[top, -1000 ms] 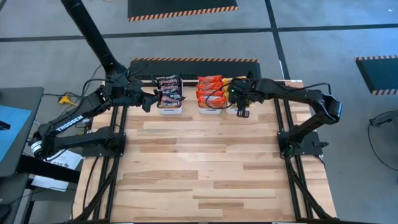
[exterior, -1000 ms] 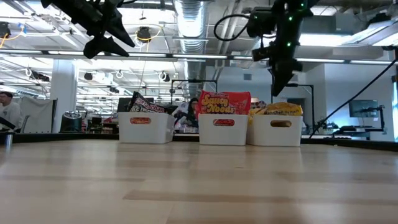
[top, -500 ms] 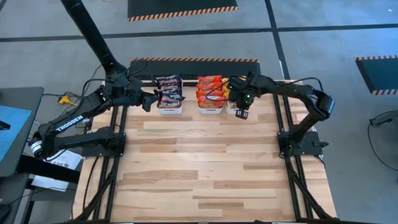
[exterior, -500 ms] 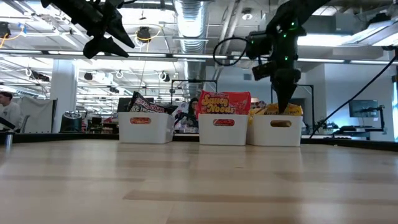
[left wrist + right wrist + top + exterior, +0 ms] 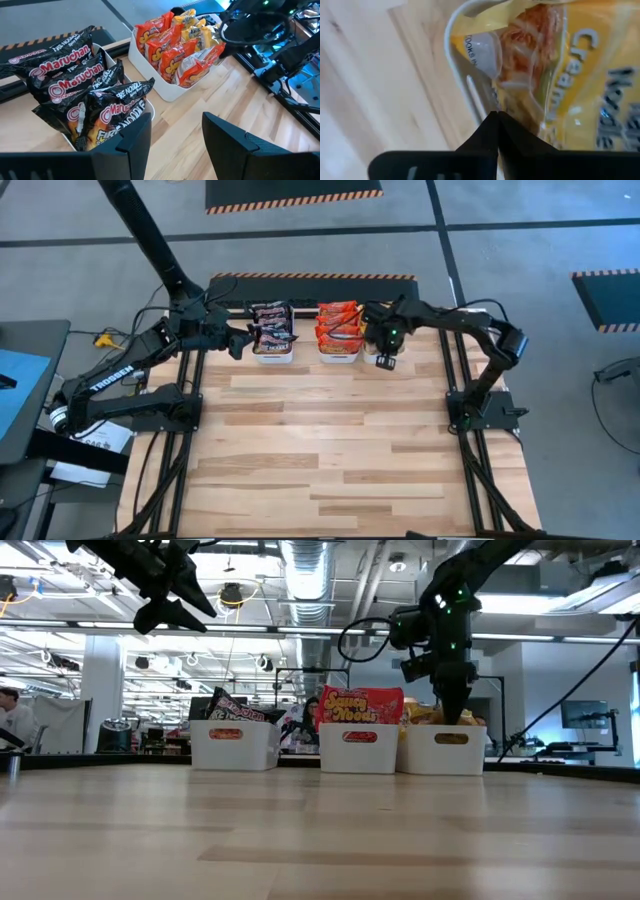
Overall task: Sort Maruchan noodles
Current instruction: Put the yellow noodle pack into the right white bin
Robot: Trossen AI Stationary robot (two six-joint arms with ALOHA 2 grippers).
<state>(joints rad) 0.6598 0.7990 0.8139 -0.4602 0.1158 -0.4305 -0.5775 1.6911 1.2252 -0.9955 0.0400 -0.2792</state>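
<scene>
- The right claw [image 5: 451, 718] sits pressed down among the yellow packets [image 5: 570, 65] in the right-hand white bin [image 5: 441, 748]. Its wrist view shows the fingertips [image 5: 495, 131] meeting in a point with nothing between them.
- Judged risk: pushing deeper could crush or split the crinkly wrapper, or shove the light bin along the bench [image 5: 320, 450].
- If a wrapper edge snags on the closed tips, lifting away may drag a packet over the rim and undo the sort.
- The bin wall [image 5: 470, 95] lies just beside the tips, so a sideways pull could catch the handle slot and tip the bin.
- The left claw [image 5: 238, 342] hangs with its fingers [image 5: 235, 145] apart and empty, just beside the bin of black packets [image 5: 85, 95]. That pile stands above the rim, so a careless pass could knock one out.
- The red packets [image 5: 337, 327] fill the middle bin, close to both arms.
- No loose packet shows on the bench; sorting looks nearly done.
</scene>
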